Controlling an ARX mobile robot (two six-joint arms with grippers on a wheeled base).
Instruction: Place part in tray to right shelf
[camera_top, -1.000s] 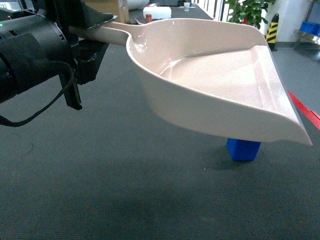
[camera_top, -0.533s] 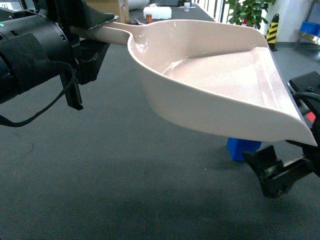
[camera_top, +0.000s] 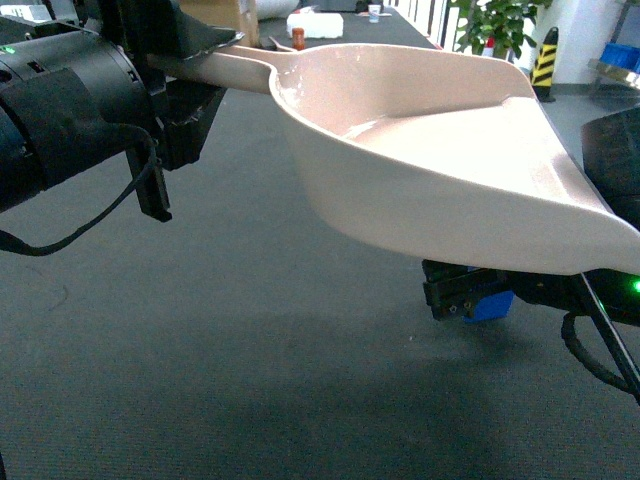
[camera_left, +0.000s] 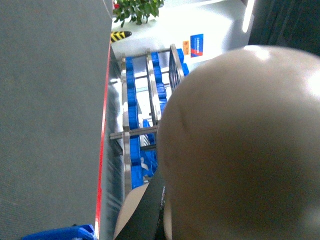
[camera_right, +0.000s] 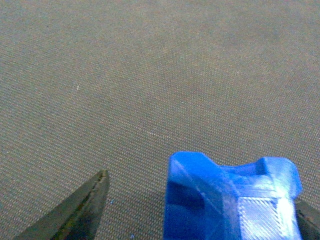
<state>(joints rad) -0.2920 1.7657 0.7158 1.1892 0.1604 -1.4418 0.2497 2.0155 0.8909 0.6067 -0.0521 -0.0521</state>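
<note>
Part (camera_top: 492, 305) mostly hidden under tray (camera_top: 450, 190)

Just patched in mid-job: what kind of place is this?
Probably a factory or warehouse floor: a stainless-steel flow rack holding blue plastic crates, grey carpet-like flooring, and a yellow-black striped bollard.

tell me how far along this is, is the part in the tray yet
Not yet. Done: the left gripper holds the tray up by its handle. In hand: the right gripper is open around the part, which sits on the grey carpet. Left: grasp it, put it in the tray, carry it to the right shelf.
</note>
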